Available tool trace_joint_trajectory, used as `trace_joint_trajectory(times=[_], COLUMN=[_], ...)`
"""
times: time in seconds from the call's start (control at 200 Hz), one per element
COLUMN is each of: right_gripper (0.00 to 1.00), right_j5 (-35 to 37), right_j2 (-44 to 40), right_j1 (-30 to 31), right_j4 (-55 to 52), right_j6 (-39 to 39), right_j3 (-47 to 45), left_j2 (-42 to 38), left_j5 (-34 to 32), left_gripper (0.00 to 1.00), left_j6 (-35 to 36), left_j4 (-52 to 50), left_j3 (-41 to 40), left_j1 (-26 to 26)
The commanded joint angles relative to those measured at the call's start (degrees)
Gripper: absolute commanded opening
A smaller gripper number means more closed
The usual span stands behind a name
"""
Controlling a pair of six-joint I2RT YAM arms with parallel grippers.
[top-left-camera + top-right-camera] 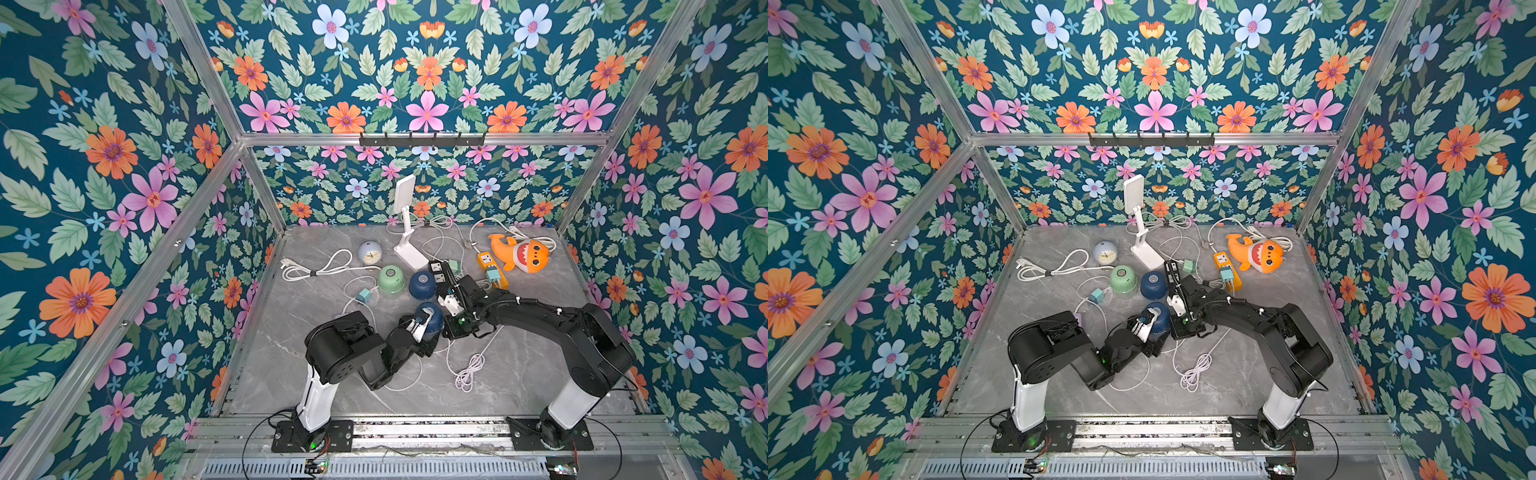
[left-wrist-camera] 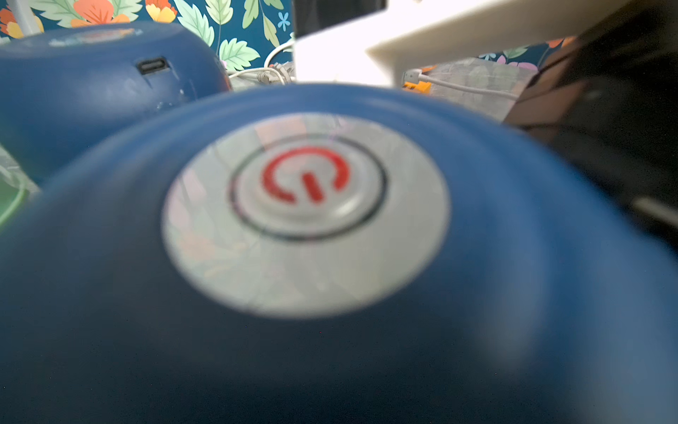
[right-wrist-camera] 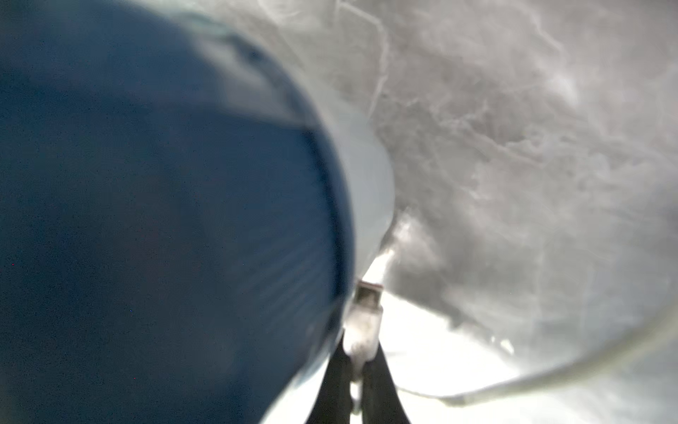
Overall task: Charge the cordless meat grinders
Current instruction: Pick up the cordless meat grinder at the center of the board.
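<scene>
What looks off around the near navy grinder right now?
The white charging plug pinched in the right gripper sits bare beside the bottom rim of the near navy grinder, not in a socket. The far navy grinder carries its port higher on the side wall, so the aim may be low.

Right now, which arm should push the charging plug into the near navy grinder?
Right. The right gripper pinches the white plug, its tip beside the near navy grinder; the left gripper is occupied gripping that grinder.
</scene>
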Motion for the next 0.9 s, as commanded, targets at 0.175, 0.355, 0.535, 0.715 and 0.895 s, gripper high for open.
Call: trace_joint_trajectory(times=[0.175, 0.355, 0.535, 0.715, 0.895], right_gripper=[0.00, 0.00, 0.00, 0.00, 0.00], right_j5=[3.27, 9.10, 13.17, 14.44, 16.18], right_j2=[-10.08, -17.95, -24.20, -30.89, -32.34], right_j1=[0.30, 2.07, 4.29, 7.04, 10.09], right_j4=[-3.66, -10.10, -16.72, -19.62, -21.63], right_j6=[-1.42, -3.87, -5.70, -6.74, -6.94], right_j3=[-1.41, -0.80, 2.70, 5.28, 9.23], left_j2=[-0.75, -7.55, -17.41, -27.80, -33.36], left_j5=[-1.26, -4.55, -10.19, -12.69, -15.31], left_gripper=[0.67, 0.65, 0.62, 0.60, 0.58], left_j6=[0.60, 4.33, 10.19, 15.80, 21.21], left_j4=[3.08, -0.85, -11.21, -23.50, -37.56], left_j3=[-2.21, -2.79, -0.27, 3.83, 11.33], left_j1=[-0.27, -1.16, -2.09, -2.23, -2.49])
